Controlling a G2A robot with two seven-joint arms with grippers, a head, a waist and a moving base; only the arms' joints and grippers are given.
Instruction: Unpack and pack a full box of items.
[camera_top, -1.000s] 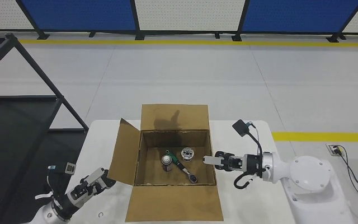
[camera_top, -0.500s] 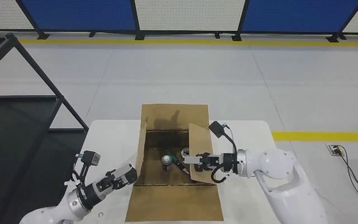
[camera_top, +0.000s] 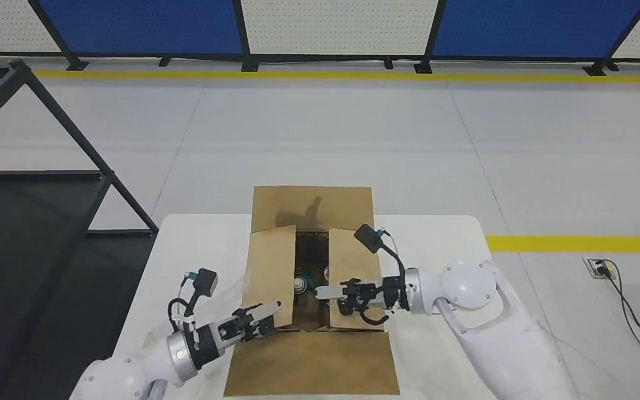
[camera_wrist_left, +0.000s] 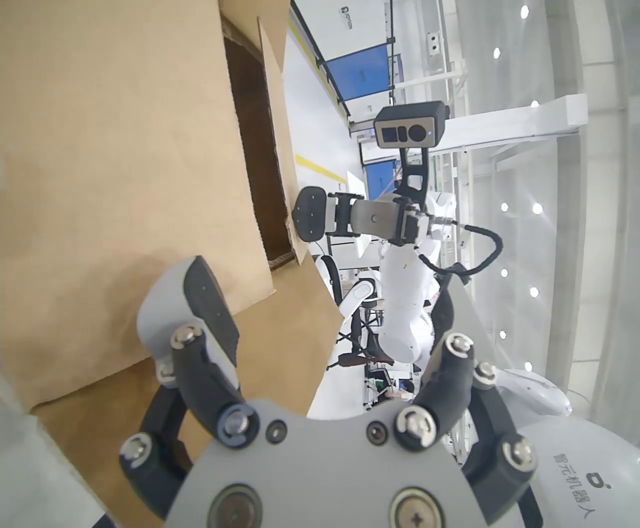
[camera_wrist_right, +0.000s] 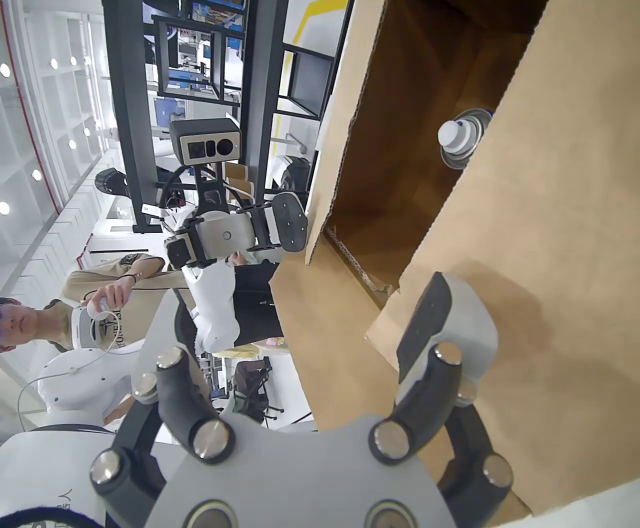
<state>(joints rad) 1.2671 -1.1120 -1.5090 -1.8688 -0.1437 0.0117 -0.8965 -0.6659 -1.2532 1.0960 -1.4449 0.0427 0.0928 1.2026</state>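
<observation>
— How do the jaws stand?

— The left gripper is spread wide with nothing between its fingers. One pad lies close against the outer face of the box's left flap. The right gripper is just as wide and also holds nothing, one pad close by the outer face of the right flap.

— And the box itself?

— The cardboard box sits on the white table. Its far and near flaps are folded outward, and both side flaps tilt inward with a narrow gap between them.

— Anything inside?

— Through the gap a spray can with a white cap stands upright. Near it the top view shows a second item, too small to make out.

— Any writing to read?

— The cardboard faces in view are plain brown. The right flap hides the can's side, so I cannot tell whether it has a label.
</observation>
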